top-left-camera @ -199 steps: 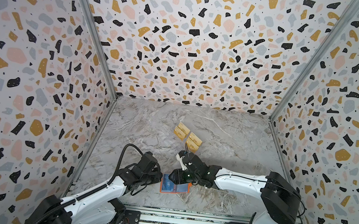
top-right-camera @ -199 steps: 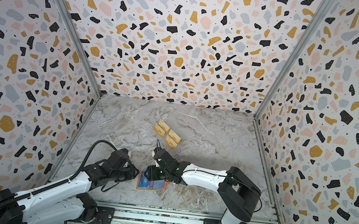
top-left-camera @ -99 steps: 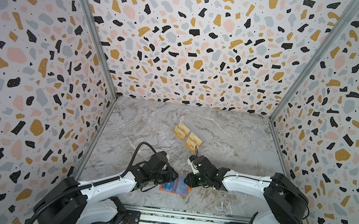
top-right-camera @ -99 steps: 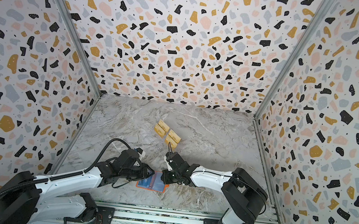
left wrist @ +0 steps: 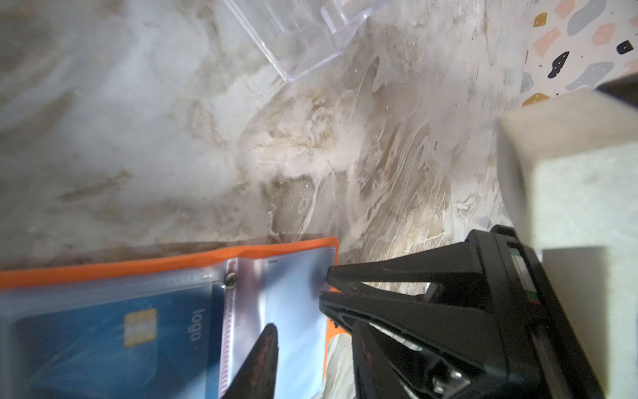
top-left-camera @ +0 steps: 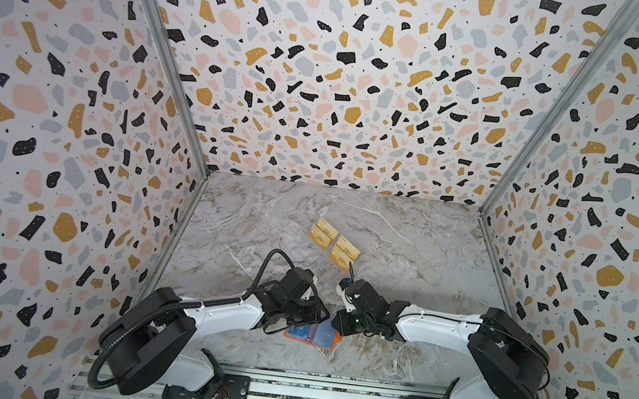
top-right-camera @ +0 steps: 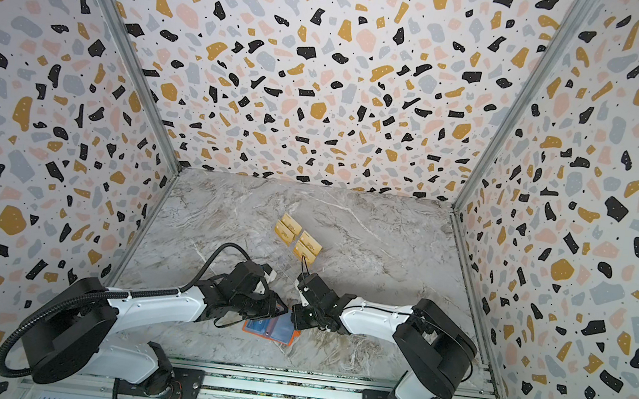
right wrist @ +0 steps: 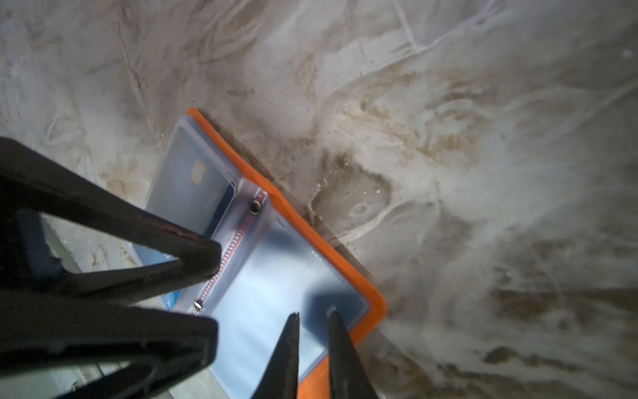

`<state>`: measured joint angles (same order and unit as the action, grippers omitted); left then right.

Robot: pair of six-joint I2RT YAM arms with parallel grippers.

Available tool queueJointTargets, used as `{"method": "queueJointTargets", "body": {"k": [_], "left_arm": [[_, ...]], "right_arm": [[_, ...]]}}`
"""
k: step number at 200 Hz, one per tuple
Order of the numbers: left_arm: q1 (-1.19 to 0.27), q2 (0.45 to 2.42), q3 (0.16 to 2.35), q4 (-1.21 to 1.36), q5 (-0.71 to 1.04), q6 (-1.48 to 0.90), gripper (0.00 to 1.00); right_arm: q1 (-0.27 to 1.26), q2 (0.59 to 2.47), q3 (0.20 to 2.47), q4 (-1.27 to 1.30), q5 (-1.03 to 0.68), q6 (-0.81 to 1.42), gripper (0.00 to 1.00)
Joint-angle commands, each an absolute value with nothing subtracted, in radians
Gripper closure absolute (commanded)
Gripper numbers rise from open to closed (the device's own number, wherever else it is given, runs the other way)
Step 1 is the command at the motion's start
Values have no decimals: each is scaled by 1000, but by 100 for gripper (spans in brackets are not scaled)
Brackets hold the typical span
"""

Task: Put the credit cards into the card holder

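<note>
While open flat, card holder (right wrist: 376, 305) with blue credit card (right wrist: 188, 193) inside.

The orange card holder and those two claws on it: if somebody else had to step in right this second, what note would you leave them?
Left gripper: open, fingertips spread over the card holder near its spine.
Right gripper: jaws nearly closed, tips on the clear sleeve at the holder's outer corner; whether it pinches the sleeve is unclear.
Holder: lying open near the front of the table.
Done: one blue card sits in a sleeve.
Left: the gold cards stand in the clear rack farther back and have yet to go in.
</note>
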<state>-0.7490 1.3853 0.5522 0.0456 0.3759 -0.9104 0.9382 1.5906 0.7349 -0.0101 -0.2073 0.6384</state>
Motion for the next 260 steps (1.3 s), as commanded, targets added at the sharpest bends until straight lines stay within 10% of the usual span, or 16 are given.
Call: {"method": "queueJointTargets", "body": {"k": [1,165,260], "left_arm": [[-754,1398,564,15,401,-847,62],[-753,1459,479,163,532,-864,67],[-753,1479,456,244,498,-918,88]], "right_arm": [[933,1601,726,-19,-181,620,82],[928,1616,709,16,-181,635,84],[885,1467,734,-31,-192,633,84]]}}
